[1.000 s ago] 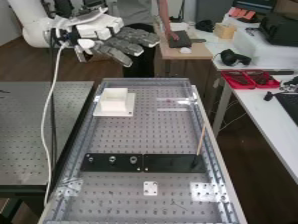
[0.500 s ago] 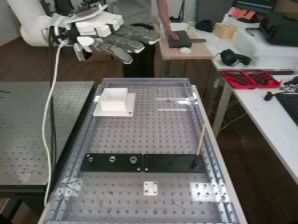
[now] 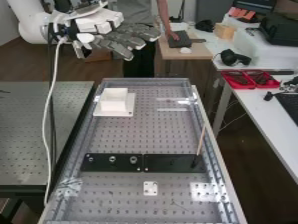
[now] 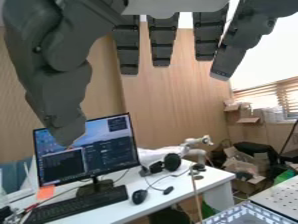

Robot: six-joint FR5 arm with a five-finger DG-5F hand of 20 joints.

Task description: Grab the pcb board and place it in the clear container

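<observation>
High view has the robot hand, well open and empty, at the upper left; where on the worktop the pcb board lies I cannot tell, but, likely light, stiff and fragile, it wants pinching by opposite edges.

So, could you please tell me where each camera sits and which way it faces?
High view: above the near end of the bench, looking down along it; arm and open hand show.
Wrist view: on the arm's wrist, facing a monitor and panelled wall; fingers hang in.
Both share the hand and a perforated tabletop.
</observation>
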